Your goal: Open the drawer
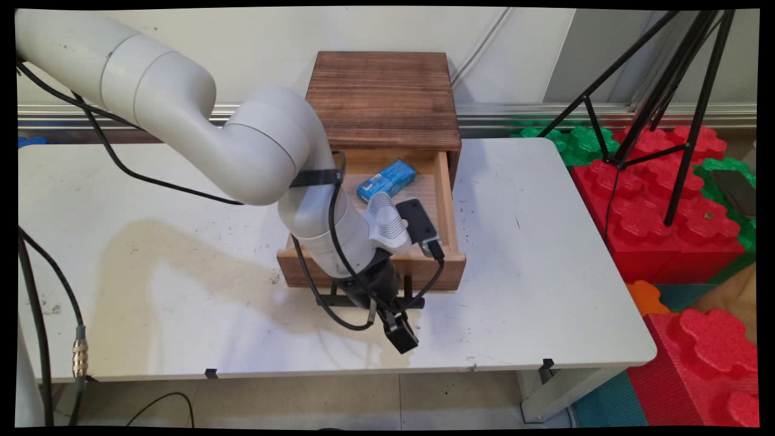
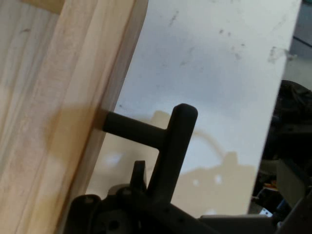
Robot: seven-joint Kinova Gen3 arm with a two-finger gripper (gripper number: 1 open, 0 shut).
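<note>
**Desk:** Where is the arm's gripper?
**Photographer:** The black gripper (image 1: 396, 328) is at the black handle (image 1: 330, 300), at 6 o'clock of the open wooden drawer (image 1: 451, 181) on the white table (image 1: 545, 272). It is released, not clenched.
**Desk:** And inside?
**Photographer:** A blue box (image 1: 386, 180) lies toward 12 o'clock, near the cabinet (image 1: 384, 97)

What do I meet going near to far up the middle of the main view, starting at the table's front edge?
White table's front edge → black hand → black bar handle → open wooden drawer's front panel → blue packet in the drawer → dark wooden cabinet top.
</note>
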